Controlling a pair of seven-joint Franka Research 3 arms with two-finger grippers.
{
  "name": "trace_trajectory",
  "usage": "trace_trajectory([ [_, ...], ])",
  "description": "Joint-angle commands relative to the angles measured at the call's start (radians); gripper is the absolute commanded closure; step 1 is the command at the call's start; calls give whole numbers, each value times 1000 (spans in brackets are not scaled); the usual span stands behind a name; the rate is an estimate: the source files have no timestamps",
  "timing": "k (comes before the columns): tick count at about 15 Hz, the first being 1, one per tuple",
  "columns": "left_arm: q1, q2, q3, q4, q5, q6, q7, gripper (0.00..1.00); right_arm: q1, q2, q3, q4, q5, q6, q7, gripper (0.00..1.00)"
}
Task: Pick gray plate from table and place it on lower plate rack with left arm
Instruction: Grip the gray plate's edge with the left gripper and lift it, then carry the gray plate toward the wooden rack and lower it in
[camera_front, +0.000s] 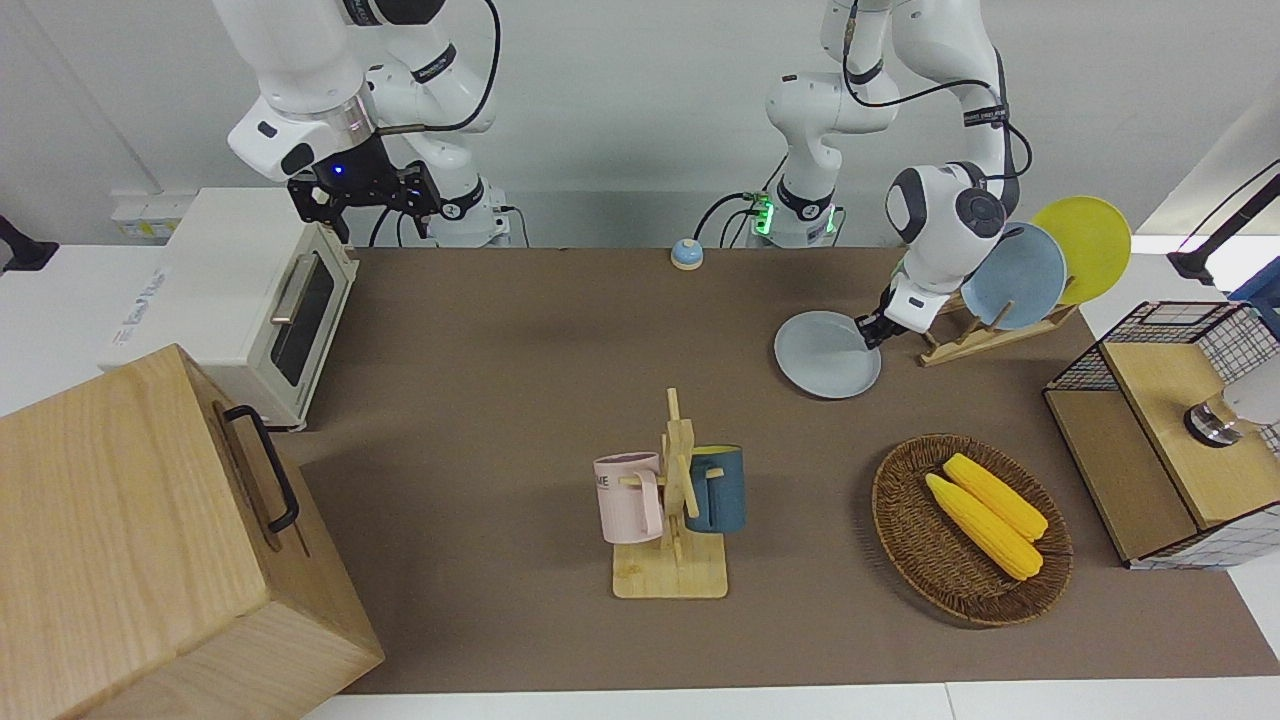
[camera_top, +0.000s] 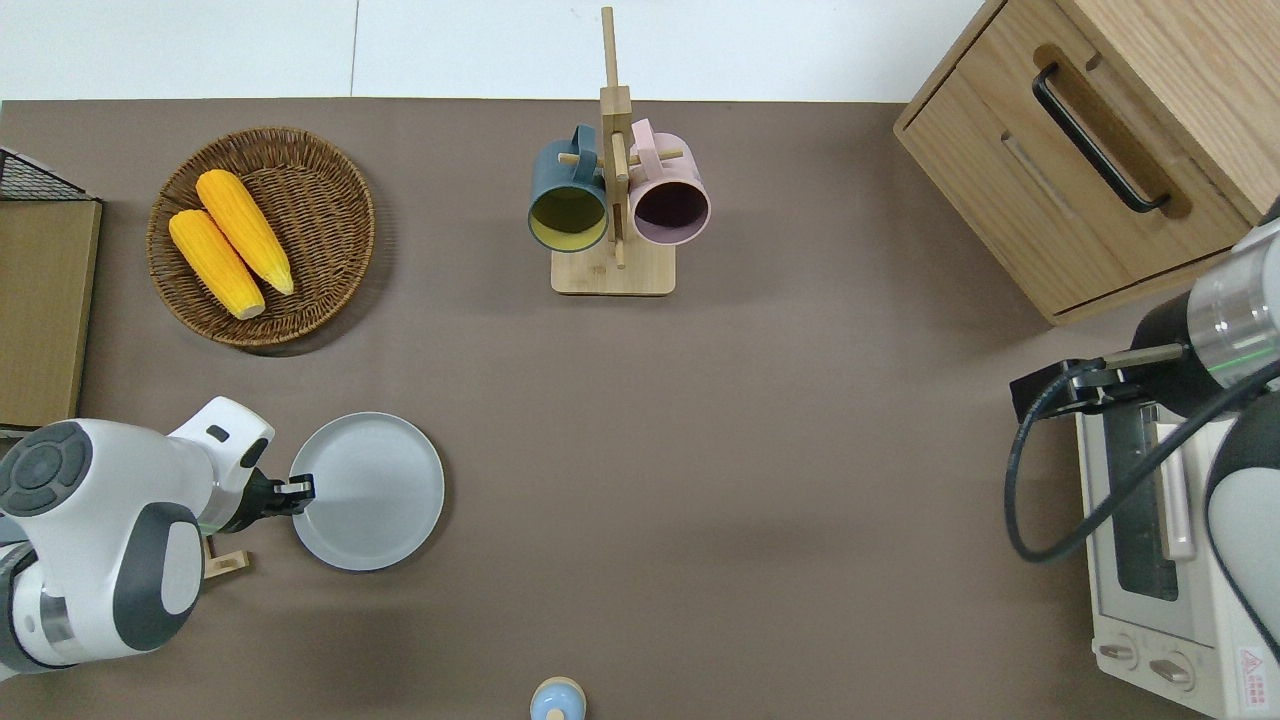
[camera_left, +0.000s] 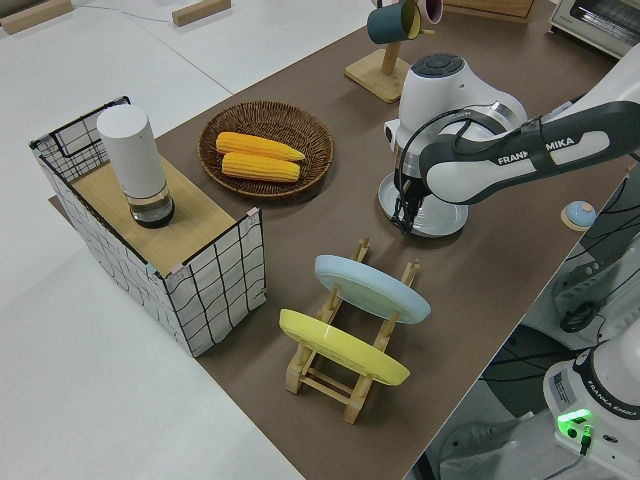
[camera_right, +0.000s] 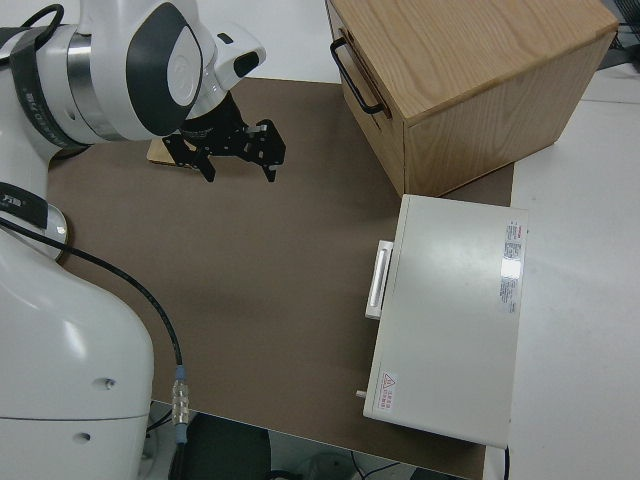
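Observation:
The gray plate (camera_front: 825, 358) (camera_top: 375, 492) lies flat on the table's brown mat (camera_front: 520, 380), beside the plate rack and toward the right arm's end from it. My left gripper (camera_front: 868, 332) (camera_top: 298, 490) reaches almost straight down to the plate's rim on the rack's side, and its fingers are closed on that rim. The arm hides most of the plate (camera_left: 440, 222) in the left side view. The light-wood plate rack (camera_front: 962, 345) (camera_left: 335, 385) holds a sky-blue plate (camera_front: 1022, 275) and a yellow plate (camera_front: 1088, 245) leaning in its slots. The right arm is parked, its gripper (camera_right: 240, 150) open.
A wicker basket (camera_front: 915, 540) with two corn cobs lies farther from the robots than the plate. A mug stand (camera_front: 672, 575) with two mugs is at mid-table. A wire-sided box (camera_front: 1165, 480), a toaster oven (camera_front: 250, 300), a wooden cabinet (camera_front: 140, 540) and a small blue bell (camera_front: 686, 254) ring the mat.

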Motion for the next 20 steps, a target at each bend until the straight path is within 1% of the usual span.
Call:
trace_trajectory([
  [1, -11, -12, 6, 86, -9, -115, -9, 1000, -23, -2, 21, 7, -6, -11, 12, 17],
  [7, -16, -32, 6, 379, -10, -460, -17, 1000, -23, -4, 21, 6, -6, -11, 12, 17],
  [10, -16, -45, 6, 488, -12, -560, -17, 1000, -23, -2, 21, 7, -6, -11, 12, 17],
  [15, -16, -65, 11, 600, -12, -703, -22, 1000, -23, -2, 21, 7, -6, -11, 12, 17],
  [19, -16, -85, 6, 610, -12, -725, -22, 1000, -23, -2, 20, 7, -6, -11, 12, 17],
  [20, -16, -89, 5, 610, 2, -735, -22, 1000, -23, -4, 21, 6, -6, -12, 12, 17],
])
